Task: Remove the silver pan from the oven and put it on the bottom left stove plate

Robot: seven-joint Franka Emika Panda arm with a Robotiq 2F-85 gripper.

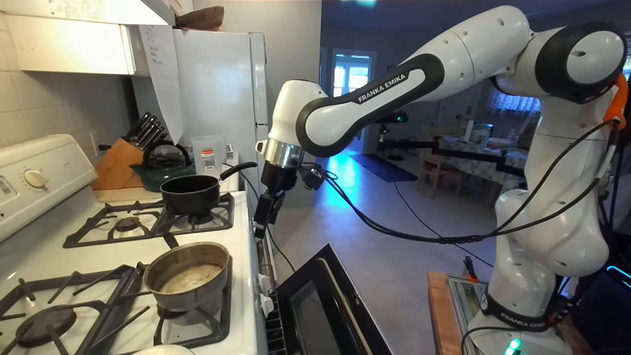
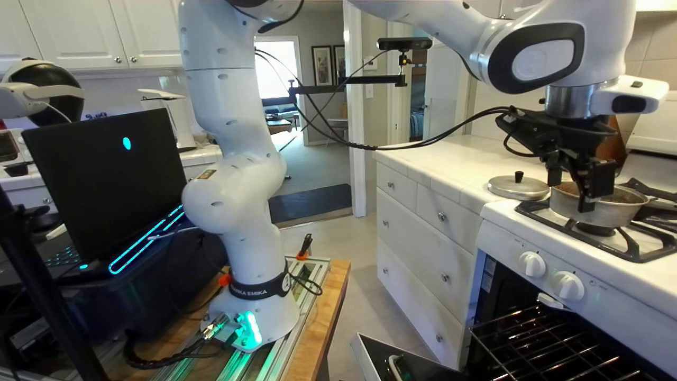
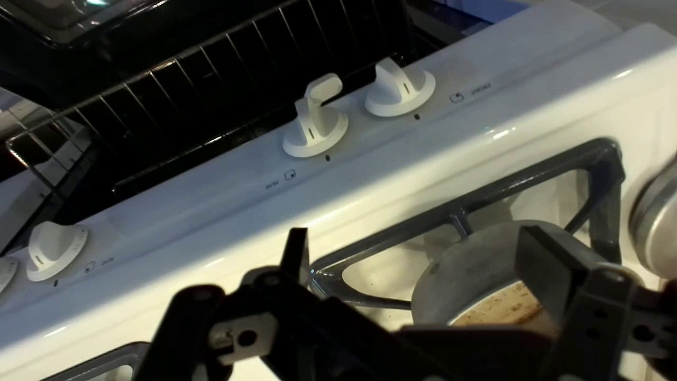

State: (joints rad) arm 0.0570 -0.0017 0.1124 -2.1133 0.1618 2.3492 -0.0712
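Silver pan [image 1: 187, 277]: treat as already placed on the bottom-left grate [image 3: 465, 206], lying rearward and toward the lid [image 2: 509, 189] from a wide-spread end effector [image 3: 415, 238] gripping nothing, so probably skip grasping and just back straight off without nudging the pan.

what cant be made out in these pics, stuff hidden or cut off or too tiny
Silver pan, wrist view: partly hidden behind the fingers.
Oven rack, in an exterior view: cut off by the bottom edge.
Lid, wrist view: cut off by the right edge.
Writing on the sheet of paper, in an exterior view: too small to read.
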